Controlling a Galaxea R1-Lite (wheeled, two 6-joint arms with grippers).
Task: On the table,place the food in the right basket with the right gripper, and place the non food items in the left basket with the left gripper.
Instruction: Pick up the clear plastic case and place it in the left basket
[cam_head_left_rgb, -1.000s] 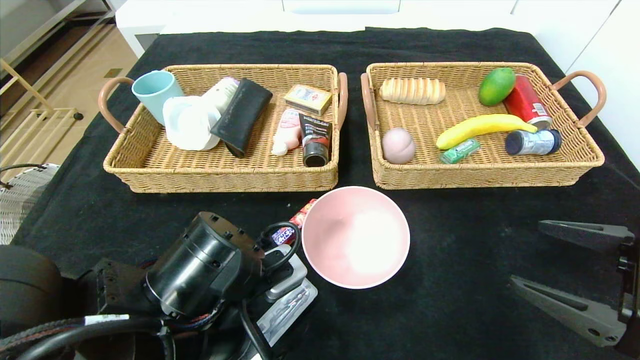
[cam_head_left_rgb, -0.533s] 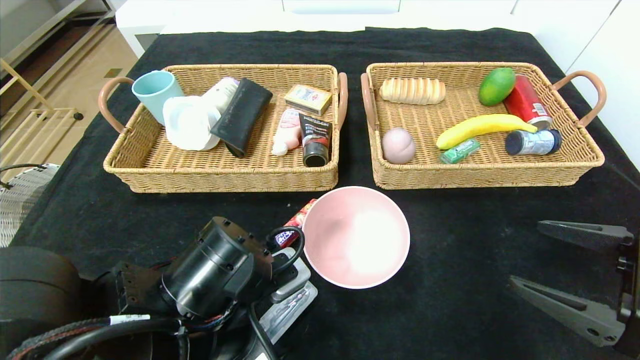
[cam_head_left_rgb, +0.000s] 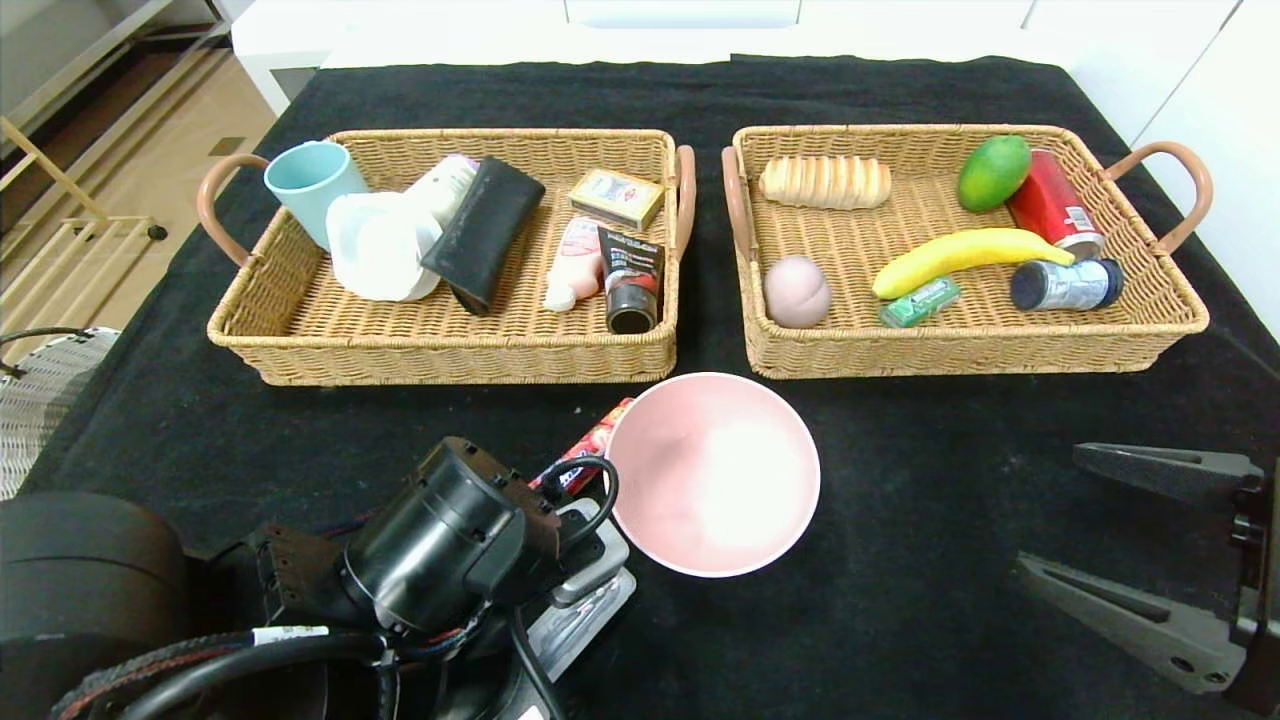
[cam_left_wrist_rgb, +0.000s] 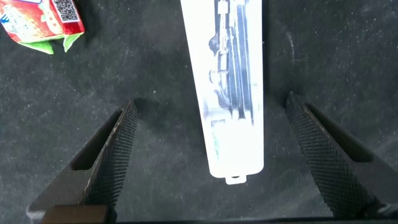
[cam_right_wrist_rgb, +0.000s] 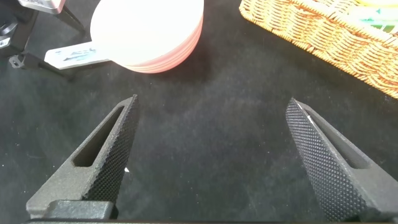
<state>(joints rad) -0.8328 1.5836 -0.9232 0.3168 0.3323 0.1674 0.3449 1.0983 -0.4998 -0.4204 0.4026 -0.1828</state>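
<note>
Currently, in the head view, your left gripper (cam_head_left_rgb: 560, 610) hangs over the clear cutlery box (cam_head_left_rgb: 585, 615) at the near left of the table (cam_head_left_rgb: 950, 450), with the pink bowl (cam_head_left_rgb: 712, 475) just to its right and the red candy pack (cam_head_left_rgb: 590, 445) just beyond. The right gripper (cam_head_left_rgb: 1150, 540) waits spread and empty at the near right. Both baskets lie far.

Left wrist view: the fingers (cam_left_wrist_rgb: 112, 155) stand wide apart either side of the cutlery box (cam_left_wrist_rgb: 231, 87), touching nothing. Descend straight, centre the box between the jaws and close across its narrow width; it looks slick, so I judge a shallow pinch may slip. Keep off the candy pack (cam_left_wrist_rgb: 40, 22) beside it.

Right wrist view: bare cloth lies beneath the open jaws, with the bowl (cam_right_wrist_rgb: 149, 31) and the right basket (cam_right_wrist_rgb: 323, 37) beyond. When lifting, clear the bowl rim and the left basket (cam_head_left_rgb: 450, 350) wall.
</note>
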